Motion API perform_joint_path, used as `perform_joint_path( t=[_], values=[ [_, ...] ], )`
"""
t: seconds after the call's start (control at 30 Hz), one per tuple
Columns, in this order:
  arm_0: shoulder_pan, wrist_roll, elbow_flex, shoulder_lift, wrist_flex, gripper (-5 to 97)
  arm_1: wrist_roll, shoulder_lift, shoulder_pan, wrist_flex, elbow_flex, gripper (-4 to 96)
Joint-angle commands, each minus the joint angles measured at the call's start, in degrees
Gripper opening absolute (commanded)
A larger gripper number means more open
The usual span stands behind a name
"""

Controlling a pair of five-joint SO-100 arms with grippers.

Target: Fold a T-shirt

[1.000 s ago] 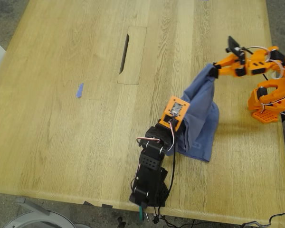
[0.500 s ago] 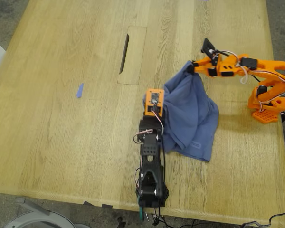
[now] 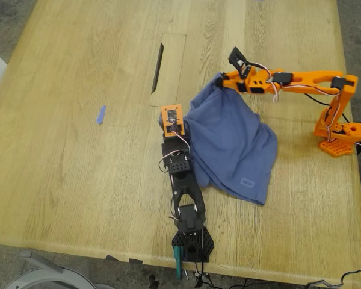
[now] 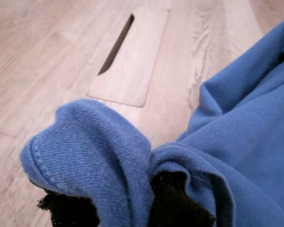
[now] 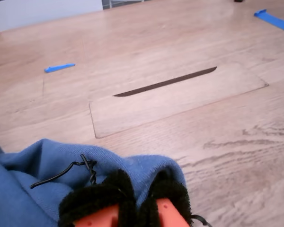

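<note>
Stretching between 2 claws — my first claw (image 4: 128, 208) and second claw (image 5: 132, 198) each pinch the T-shirt (image 3: 231, 147).

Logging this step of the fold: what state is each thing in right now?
T-shirt: bunched, partly lifted, gripped at two edges.
My first gripper: shut on cloth.
My second gripper: shut on cloth.
Cable hatch: lid closed, flush with table.
</note>
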Motion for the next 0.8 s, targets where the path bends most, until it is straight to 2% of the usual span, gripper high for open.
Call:
perform_joint_path(
  t=[0.0,0.43,0.77],
  values=[
    [-2.99,1.14,-8.35,-0.70,-4.57,0,-0.53,-2.55,1.93,-1.85,-8.88,-0.1],
    [-7.03,1.32,-14.94,-8.79,-9.49,0,-0.53,-12.83,4.92,-2.11,-20.21,-0.1],
    [-8.96,1.41,-24.35,-19.86,-17.58,0,-0.97,-22.41,6.77,-8.35,-29.44,-0.1]
  ],
)
